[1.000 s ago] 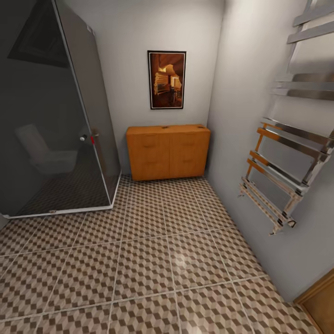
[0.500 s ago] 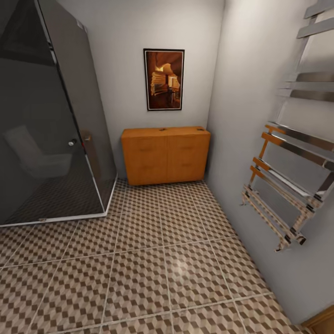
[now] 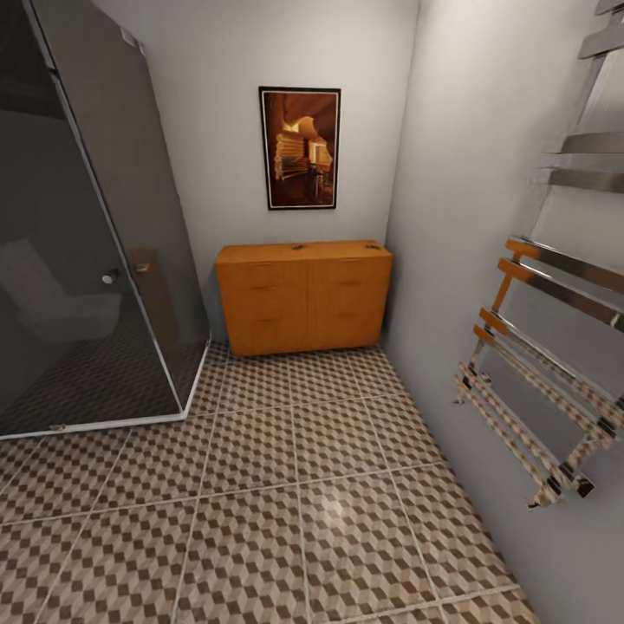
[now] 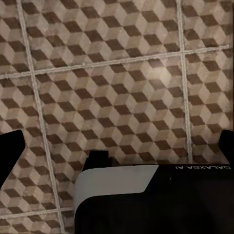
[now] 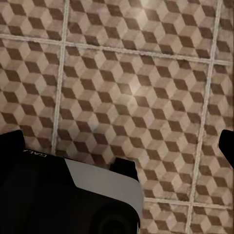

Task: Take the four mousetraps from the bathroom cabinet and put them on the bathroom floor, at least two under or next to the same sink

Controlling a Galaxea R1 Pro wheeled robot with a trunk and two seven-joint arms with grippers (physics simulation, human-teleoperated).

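Left gripper and right gripper: fingertips seen wide apart at frame edges, nothing held, bathroom floor below. Cabinet against far wall, larger in head view than second ago: approach under way. Small dark specks on top, possibly mousetraps.

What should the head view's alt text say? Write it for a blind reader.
An orange-brown wooden cabinet stands against the far wall under a framed picture. Cube-patterned floor tiles lead to it, between a dark glass shower enclosure and a chrome towel rail.
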